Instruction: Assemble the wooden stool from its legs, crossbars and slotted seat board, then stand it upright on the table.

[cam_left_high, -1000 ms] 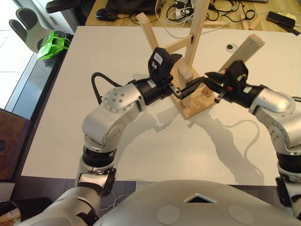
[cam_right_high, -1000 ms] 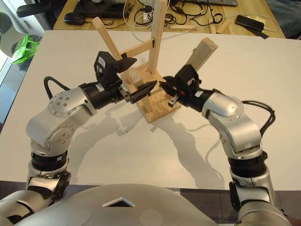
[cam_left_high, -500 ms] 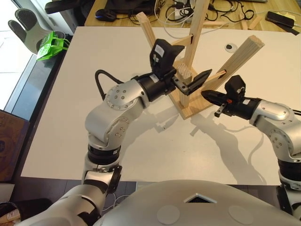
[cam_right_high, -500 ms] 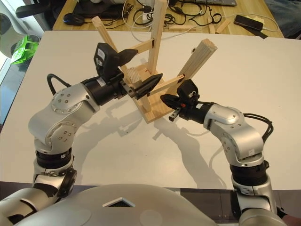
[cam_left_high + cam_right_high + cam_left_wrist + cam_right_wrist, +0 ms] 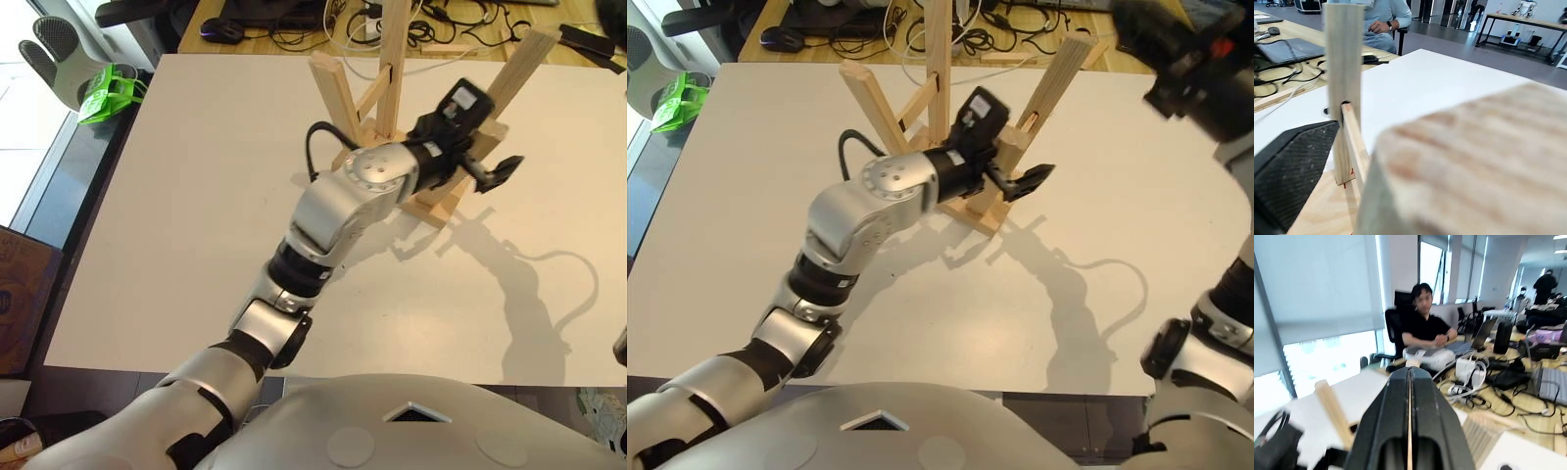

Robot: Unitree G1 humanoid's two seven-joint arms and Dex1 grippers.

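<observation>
Left eye, change: the stool point(image 5: 433, 203) had shifted farther off and to the right on the worktop point(image 5: 196, 196) since half a second before. Its legs point(image 5: 390, 59) stood steeper, and the left gripper point(image 5: 495, 174) had travelled with it.
Left eye, stool: it was upside down on the worktop with its legs up. The left gripper was low at its right side, and it was open.
Right eye, change: the right gripper point(image 5: 1146, 34), earlier low beside the stool, had risen to the far upper right, well apart from it.
Left wrist: a leg point(image 5: 1343, 73) stood upright on the seat board point(image 5: 1322, 210), with a crossbar point(image 5: 1354, 142) ending in its hole. A blurred block of wood sat close to the camera.
Right wrist: the right gripper point(image 5: 1409, 377) was closed on nothing, and several legs stood beyond it.
Count: one stool, four legs in sight from the eyes, two grippers.
</observation>
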